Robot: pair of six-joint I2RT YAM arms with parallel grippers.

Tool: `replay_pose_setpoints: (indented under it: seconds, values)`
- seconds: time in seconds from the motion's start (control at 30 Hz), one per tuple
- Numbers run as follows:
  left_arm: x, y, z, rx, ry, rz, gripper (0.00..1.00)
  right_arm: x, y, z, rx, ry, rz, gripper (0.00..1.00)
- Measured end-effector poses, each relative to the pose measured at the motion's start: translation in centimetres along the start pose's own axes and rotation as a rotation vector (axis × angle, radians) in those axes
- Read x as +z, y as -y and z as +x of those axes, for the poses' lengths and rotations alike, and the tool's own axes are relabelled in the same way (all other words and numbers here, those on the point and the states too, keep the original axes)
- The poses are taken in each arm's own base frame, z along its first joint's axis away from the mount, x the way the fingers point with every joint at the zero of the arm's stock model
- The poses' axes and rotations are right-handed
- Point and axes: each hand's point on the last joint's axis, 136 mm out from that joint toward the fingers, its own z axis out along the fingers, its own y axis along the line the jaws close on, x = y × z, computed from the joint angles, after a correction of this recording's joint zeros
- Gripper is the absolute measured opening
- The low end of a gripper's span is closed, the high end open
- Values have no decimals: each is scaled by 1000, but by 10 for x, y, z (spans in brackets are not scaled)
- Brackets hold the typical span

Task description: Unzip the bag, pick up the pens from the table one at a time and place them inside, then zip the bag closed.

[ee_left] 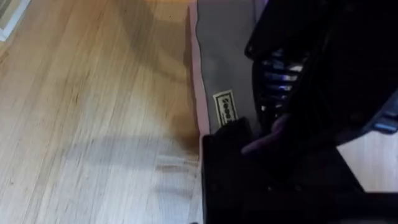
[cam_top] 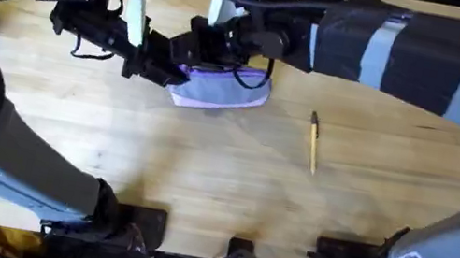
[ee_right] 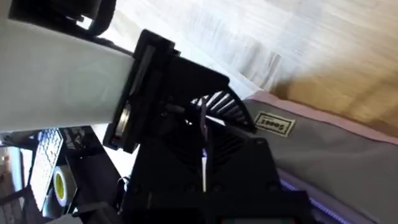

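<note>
The lavender bag (cam_top: 217, 94) lies on the table (cam_top: 203, 172) at the back middle, its small label (ee_left: 226, 107) near one end. My left gripper (cam_top: 171, 73) is at the bag's left end, fingers (ee_left: 249, 162) closed together over that end of the fabric. My right gripper (cam_top: 217, 49) hovers right over the bag's top edge, close against the left gripper. The bag (ee_right: 336, 155) and its label (ee_right: 273, 124) also show in the right wrist view, behind the left arm's black gripper body (ee_right: 186, 149). One tan pen (cam_top: 313, 142) with a black tip lies on the wood to the right of the bag.
Both arms crowd the back middle of the table, and the right arm's grey link (cam_top: 432, 60) spans the upper right. The arm bases (cam_top: 237, 249) sit at the near edge. Bare wood stretches across the front and left (ee_left: 81, 124).
</note>
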Motion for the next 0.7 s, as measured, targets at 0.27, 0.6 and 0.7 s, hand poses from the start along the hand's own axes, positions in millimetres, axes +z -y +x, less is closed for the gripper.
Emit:
replay_pose_setpoints:
  seconds: [0.27,0.6,0.7]
  values:
    - [0,0,1,0,-3,-2,42,3,1,-1,9,18,26,31]
    - [1,0,-1,6,0,2,42,-39,13,-4,-59,-13,50,719]
    - [1,0,-1,6,0,2,42,-70,18,-12,-117,11,70,974]
